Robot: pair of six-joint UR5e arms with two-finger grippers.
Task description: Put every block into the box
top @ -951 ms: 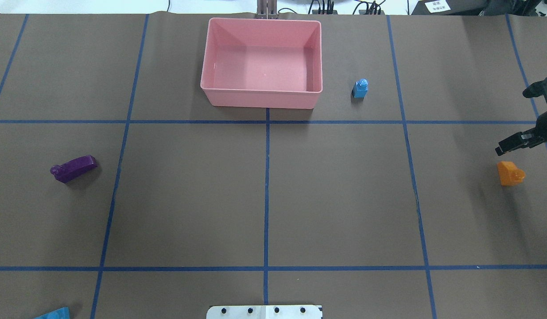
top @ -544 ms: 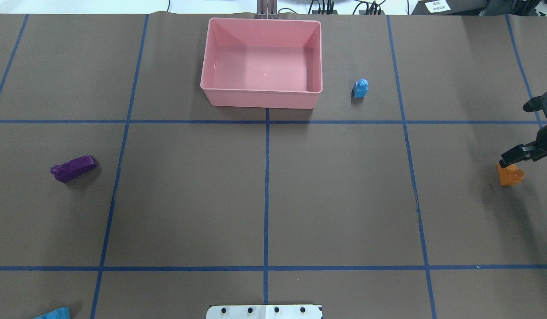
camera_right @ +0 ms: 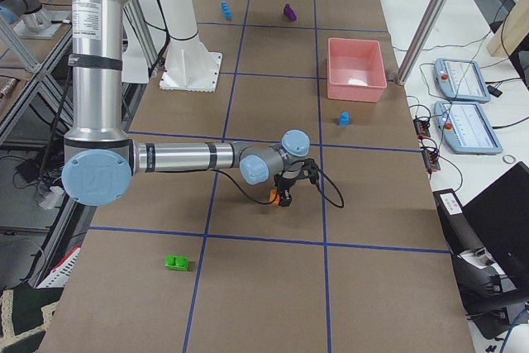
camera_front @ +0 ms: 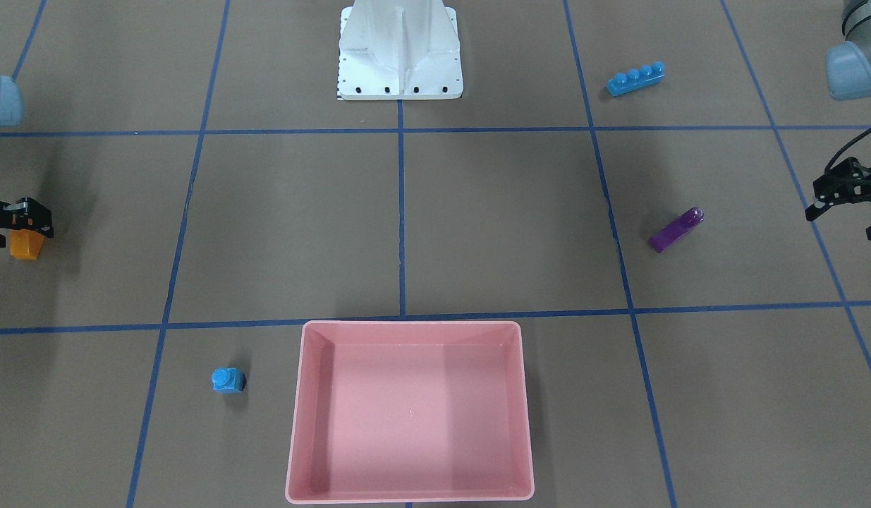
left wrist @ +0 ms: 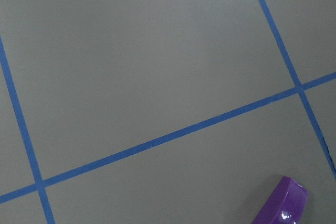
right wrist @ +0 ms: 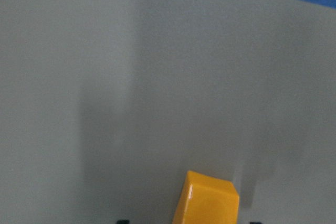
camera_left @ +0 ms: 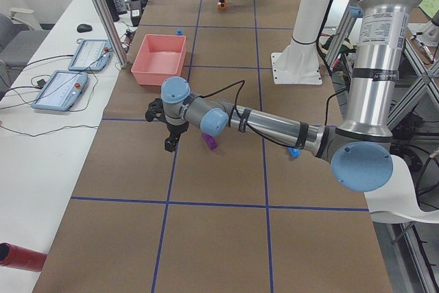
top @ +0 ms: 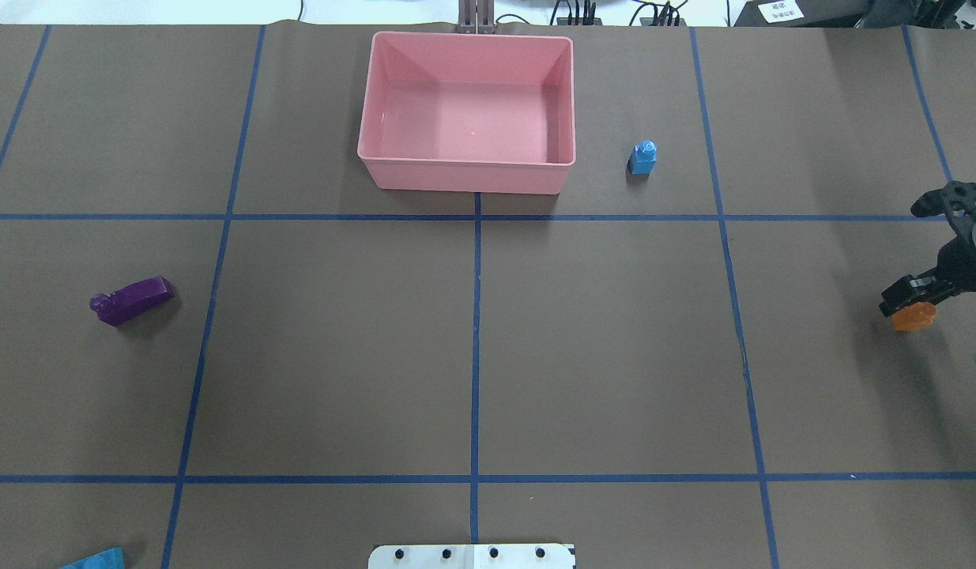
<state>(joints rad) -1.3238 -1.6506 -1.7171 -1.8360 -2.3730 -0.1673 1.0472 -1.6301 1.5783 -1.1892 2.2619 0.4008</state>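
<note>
Reading the overhead view as a clock face, with 12 pointing away from the robot, the right gripper (camera_front: 17, 238) is reaching down at the table's (top: 614, 356) 3 o'clock edge and straddling the orange block (top: 916, 318). Its fingers are standing apart, one on each side, and its wrist view is showing table on either side of the block between the two fingertips, so nothing is being clamped. The block is resting on the table. The left gripper (camera_front: 842, 224) is hanging above the table at about 9 o'clock of the purple block (top: 132, 300), near it but apart, with its jaws spread wide and holding nothing. Its wrist camera is catching only one end of that block in the lower right corner. The box (top: 468, 178) is sitting at 12 o'clock, and every block in sight is lying outside it. The blue cube (top: 643, 156) is standing stud-up at 3 o'clock of the box, near it but not touching. The blue bar (camera_front: 635, 77) is lying towards 7 o'clock, well apart from the base (top: 472, 557) and at 9 o'clock of it. The green block (camera_right: 176, 263) is showing only in the side views, roughly at 4 o'clock of the orange block and well apart from it.
</note>
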